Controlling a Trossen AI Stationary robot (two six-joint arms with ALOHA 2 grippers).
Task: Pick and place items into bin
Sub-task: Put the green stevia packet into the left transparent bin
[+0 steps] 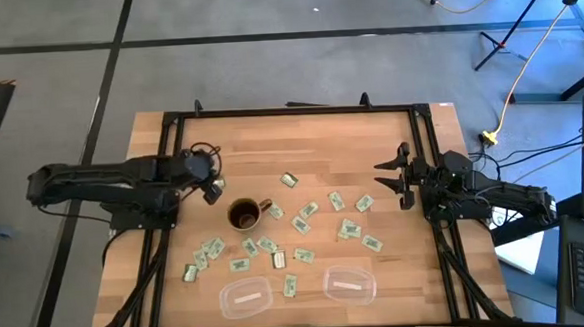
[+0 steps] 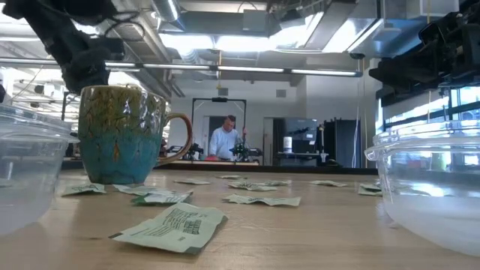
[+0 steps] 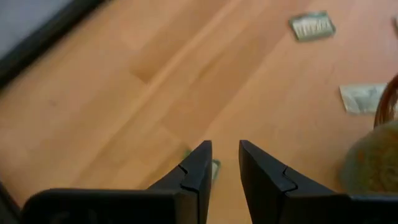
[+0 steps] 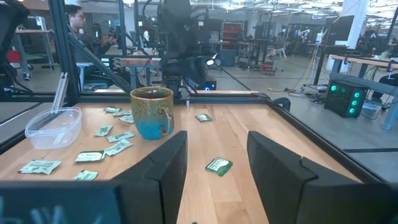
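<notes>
Many packets [image 1: 301, 224] (pale green, flat), scattered

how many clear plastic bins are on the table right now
2: one clear bin at the table's near edge below the mug, the other clear bin beside it toward the right arm.

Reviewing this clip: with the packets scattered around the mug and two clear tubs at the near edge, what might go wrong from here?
1. The left claw hovers close beside the mug; reaching for nearby packets may bump or tip it.
2. The packets lie flat and some overlap, so a pinch may slip or lift two.
3. The clear tubs look light; a descending claw may push one instead of dropping inside.
</notes>
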